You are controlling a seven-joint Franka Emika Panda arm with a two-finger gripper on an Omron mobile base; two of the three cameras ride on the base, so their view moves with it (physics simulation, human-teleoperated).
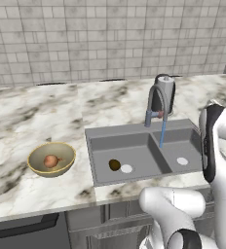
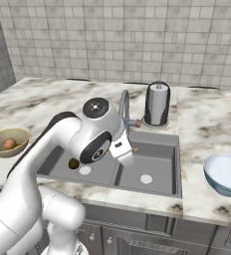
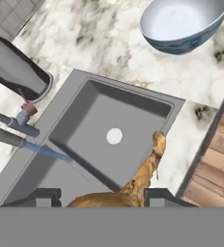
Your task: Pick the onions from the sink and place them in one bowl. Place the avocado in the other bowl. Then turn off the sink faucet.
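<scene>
One onion (image 3: 133, 188) is pinched in the claw (image 3: 102, 195), its papery tail sticking out past the tips. The claw hangs over the sink's (image 1: 134, 127) right basin. A second onion (image 1: 50, 161) already sits in the yellow bowl (image 1: 51, 158), on the counter (image 1: 32, 116) left of the sink. So I think the held onion must travel left, across the whole sink, to that bowl. The avocado (image 1: 114, 165) lies in the left basin by the drain. Water runs from the faucet (image 1: 155, 104). A blue bowl (image 2: 226, 174) waits right of the sink.
</scene>
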